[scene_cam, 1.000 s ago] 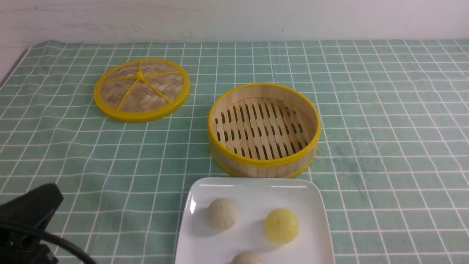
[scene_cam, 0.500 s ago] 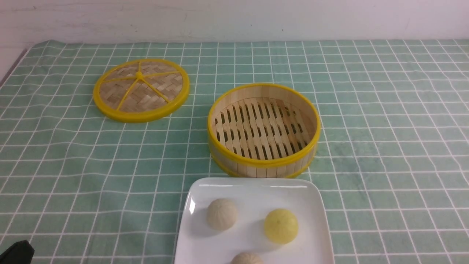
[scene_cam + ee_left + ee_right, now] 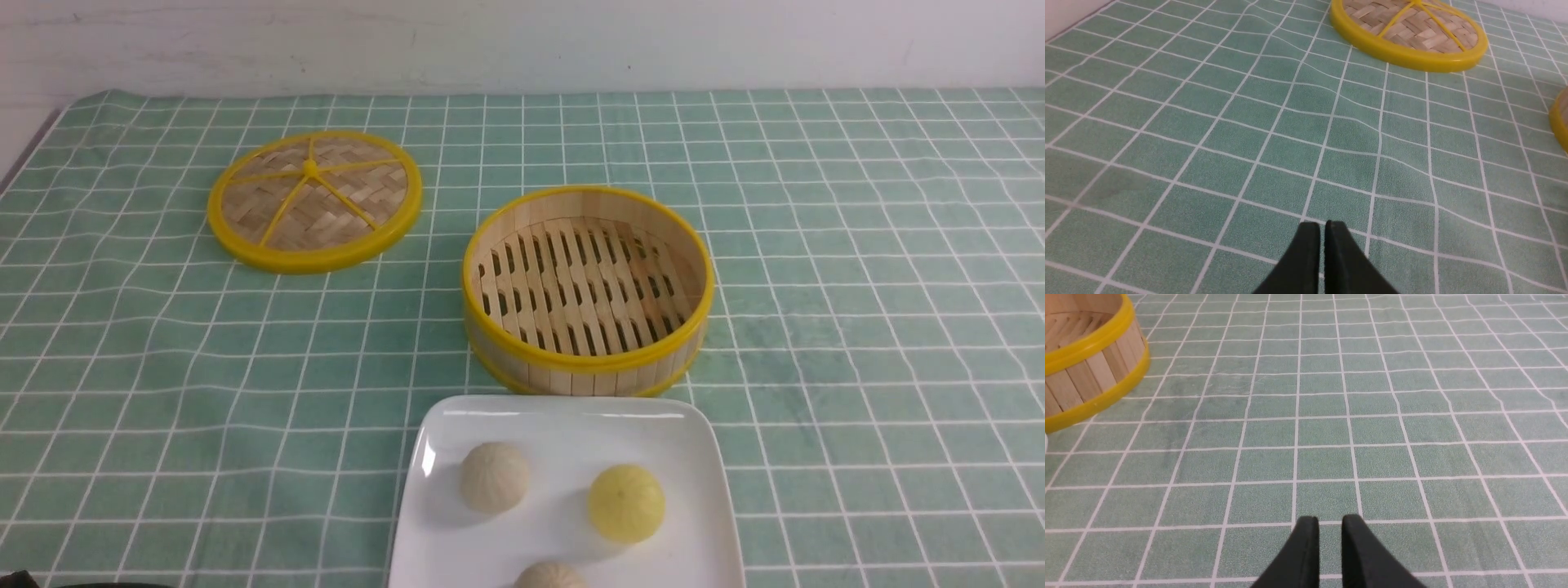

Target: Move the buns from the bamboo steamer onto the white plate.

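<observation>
The bamboo steamer (image 3: 588, 363) stands in the middle of the cloth with nothing in it. Just in front of it, the white plate (image 3: 563, 420) carries a cream-white bun (image 3: 494, 476), a pale yellow bun (image 3: 626, 503) and a browner bun (image 3: 551, 576) cut off by the frame's edge. In its wrist view my left gripper (image 3: 1323, 223) is shut and empty, low over bare cloth well short of the lid. My right gripper (image 3: 1330, 518) hovers over bare cloth beside the steamer (image 3: 1090, 371); its black fingers stand slightly open with nothing between them.
The flat woven lid (image 3: 314, 200) with yellow spokes lies at the back left, also seen as the lid (image 3: 1408, 32) from the left wrist. A green checked cloth (image 3: 857, 327) covers the table up to the white wall behind.
The left arm has drawn back out of the front view at the lower left corner. Steamer, plate, buns and lid have not moved.
</observation>
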### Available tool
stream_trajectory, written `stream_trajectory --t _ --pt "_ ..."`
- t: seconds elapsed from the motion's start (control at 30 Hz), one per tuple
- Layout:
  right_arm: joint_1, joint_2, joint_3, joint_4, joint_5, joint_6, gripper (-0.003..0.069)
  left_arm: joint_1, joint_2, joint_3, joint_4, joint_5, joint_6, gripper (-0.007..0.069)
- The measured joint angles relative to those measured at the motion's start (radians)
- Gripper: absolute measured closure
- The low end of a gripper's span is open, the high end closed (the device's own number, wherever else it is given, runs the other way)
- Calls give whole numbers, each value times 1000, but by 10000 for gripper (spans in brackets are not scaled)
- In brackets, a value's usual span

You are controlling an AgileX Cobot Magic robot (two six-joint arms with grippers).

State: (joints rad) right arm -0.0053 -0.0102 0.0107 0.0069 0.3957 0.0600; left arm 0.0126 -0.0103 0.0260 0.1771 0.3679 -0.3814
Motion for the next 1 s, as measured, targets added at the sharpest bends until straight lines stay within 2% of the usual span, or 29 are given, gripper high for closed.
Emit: stream_trajectory --t 1.0 --pt "0 0 0 0 0 -3 508 -27 0 0 6 2 0 550"
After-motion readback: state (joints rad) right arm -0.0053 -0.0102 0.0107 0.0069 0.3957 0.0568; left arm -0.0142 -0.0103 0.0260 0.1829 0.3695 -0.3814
